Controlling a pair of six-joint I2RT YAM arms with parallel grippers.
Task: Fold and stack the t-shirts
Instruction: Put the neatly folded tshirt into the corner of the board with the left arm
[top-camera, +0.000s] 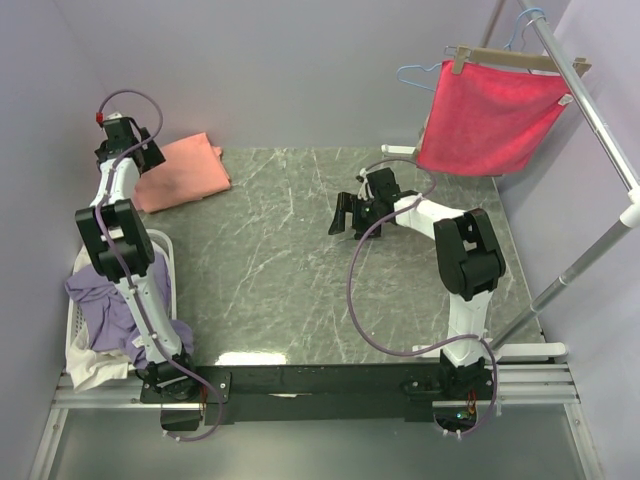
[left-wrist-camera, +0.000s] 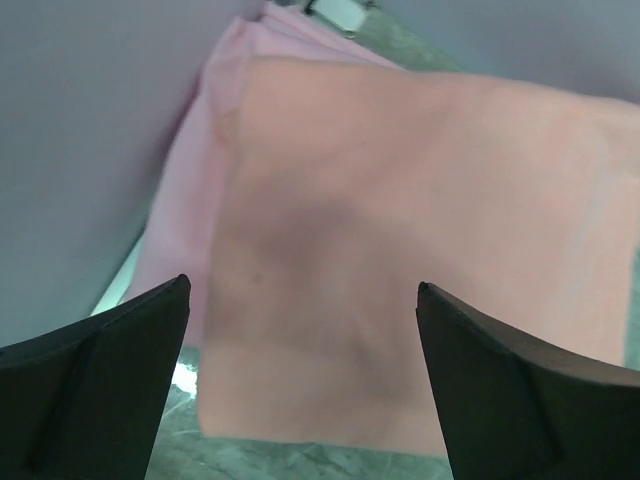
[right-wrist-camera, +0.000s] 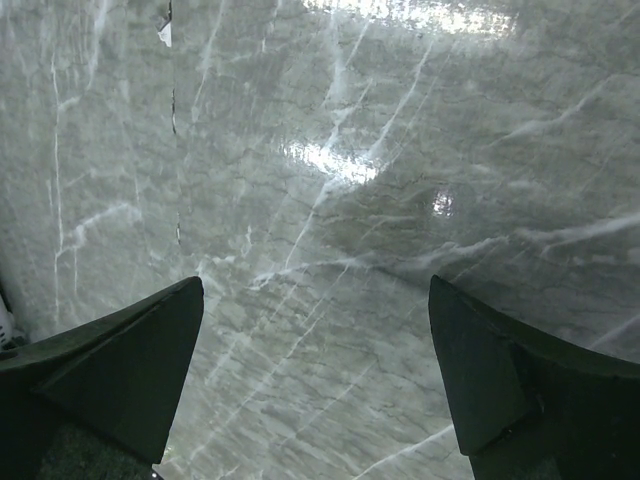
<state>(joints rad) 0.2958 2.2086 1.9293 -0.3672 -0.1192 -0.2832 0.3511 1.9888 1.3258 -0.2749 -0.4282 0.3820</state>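
Both spread wide, empty: left fingers (left-wrist-camera: 100, 390) above folded salmon-orange t-shirt (left-wrist-camera: 420, 250), right fingers (right-wrist-camera: 110, 370) over table (top-camera: 290, 260). Beyond hangs crimson cloth (top-camera: 490, 115).

Folded t-shirts (top-camera: 185, 172) on table (top-camera: 290, 270) far left, basket (top-camera: 72, 340) near left, hung cloth (top-camera: 490, 115) far right

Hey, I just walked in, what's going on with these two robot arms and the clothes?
Two arms are folding and stacking t-shirts. The left gripper is open and holds nothing, above a folded salmon-orange t-shirt that lies on a light pink t-shirt at the far left corner of the table. The right gripper is open and empty over bare tabletop. A lavender t-shirt and a cream t-shirt lie unfolded in the white basket. A crimson cloth hangs on the rack.
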